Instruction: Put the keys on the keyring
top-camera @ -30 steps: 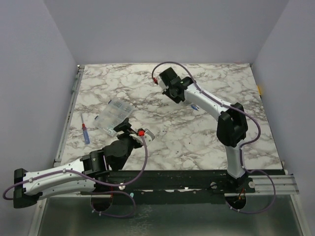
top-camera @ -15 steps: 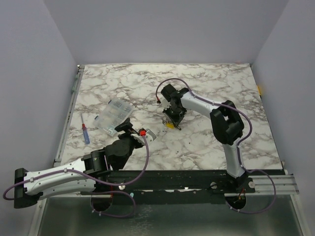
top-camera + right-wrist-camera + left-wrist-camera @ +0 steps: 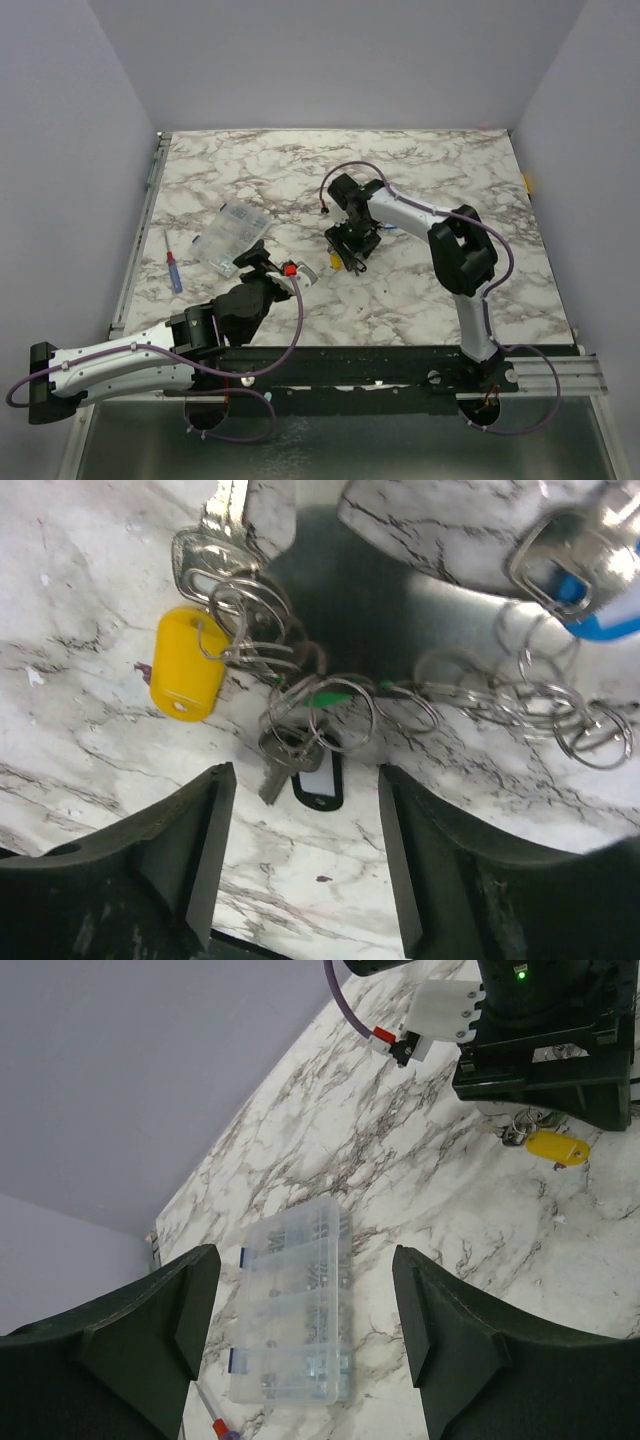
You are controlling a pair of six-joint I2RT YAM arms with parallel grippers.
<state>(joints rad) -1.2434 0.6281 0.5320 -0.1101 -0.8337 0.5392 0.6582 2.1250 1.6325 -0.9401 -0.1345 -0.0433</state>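
Now that the right claw (image 3: 348,255) has swung in from farther back and dropped low over the middle of the marble table (image 3: 250,170), the top view shows the main change. An arm that hung raised a second ago crouches over the key bundle, and its body hides most of it. The left claw (image 3: 255,257) has not budged. It sits well to the right claw's left, with the clear compartment box (image 3: 232,238) just beyond its tips and a screwdriver (image 3: 173,270) farther left.

From the left wrist, that claw's fingers (image 3: 150,1350) stand wide apart around nothing, and the box lies on the marble ahead of them. The yellow tag (image 3: 558,1147) lies far ahead to the right, at the foot of the right claw.

From the right wrist, the jaws stand parted with nothing pinched. Just ahead of the fingertips the keys (image 3: 283,752) lie loose on the marble beside a black-framed tag (image 3: 318,785) and a green tag (image 3: 322,694). The yellow tag is ahead to the left. The keyring (image 3: 500,705), here a chain of linked metal rings, trails ahead to the right toward a blue tag (image 3: 600,620).

My reading is that the bundle has just been set down and released. The keys look threaded onto the rings, but I cannot tell whether every one is.
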